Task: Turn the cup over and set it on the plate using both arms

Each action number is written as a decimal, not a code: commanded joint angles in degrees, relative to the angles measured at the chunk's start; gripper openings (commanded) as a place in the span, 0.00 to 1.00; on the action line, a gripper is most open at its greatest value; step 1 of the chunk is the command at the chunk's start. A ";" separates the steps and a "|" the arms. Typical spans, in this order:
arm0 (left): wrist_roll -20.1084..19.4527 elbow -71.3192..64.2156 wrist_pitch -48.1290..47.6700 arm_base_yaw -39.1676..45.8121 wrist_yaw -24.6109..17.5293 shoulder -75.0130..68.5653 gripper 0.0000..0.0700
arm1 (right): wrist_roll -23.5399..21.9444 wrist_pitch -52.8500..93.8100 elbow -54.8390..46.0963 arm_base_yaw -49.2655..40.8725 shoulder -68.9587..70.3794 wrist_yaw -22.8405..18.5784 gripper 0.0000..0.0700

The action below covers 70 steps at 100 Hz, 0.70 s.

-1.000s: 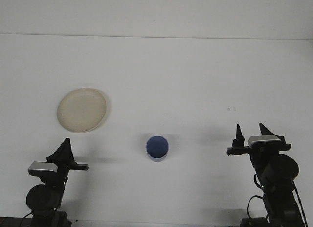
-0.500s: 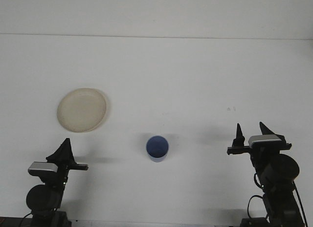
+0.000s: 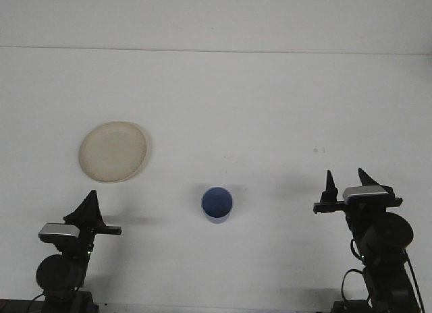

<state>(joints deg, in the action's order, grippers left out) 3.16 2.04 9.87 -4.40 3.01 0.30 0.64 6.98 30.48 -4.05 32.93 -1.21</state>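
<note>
A small blue cup (image 3: 217, 204) stands on the white table, a little below the middle of the front view. Its round blue top faces the camera; whether that is the mouth or the base is unclear. A round cream plate (image 3: 113, 151) lies flat to the upper left of the cup. My left gripper (image 3: 92, 204) is low at the left, below the plate and well left of the cup, holding nothing. At the low right, far from the cup, my right gripper (image 3: 344, 172) is open and holds nothing between its two dark fingers.
The white table (image 3: 270, 110) runs back to a pale wall at the top. A tiny dark speck (image 3: 318, 150) marks the surface above my right gripper.
</note>
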 commanded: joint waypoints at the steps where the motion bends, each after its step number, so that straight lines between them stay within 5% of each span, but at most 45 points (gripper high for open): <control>1: 1.03 1.40 0.68 -0.11 0.00 -0.09 0.02 | 0.28 -0.70 0.17 -0.09 0.11 0.17 0.69; 16: 0.98 7.85 -1.31 -0.11 0.00 1.09 0.02 | 0.26 -0.61 0.17 -0.09 0.11 0.17 0.69; 70: 0.74 46.42 -30.60 -0.11 -0.04 31.10 0.02 | 0.24 -0.59 0.17 -0.09 0.11 0.15 0.69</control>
<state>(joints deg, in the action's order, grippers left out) 3.84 45.19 -18.79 -4.40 3.03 28.12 0.64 6.98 30.48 -4.05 32.93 -1.21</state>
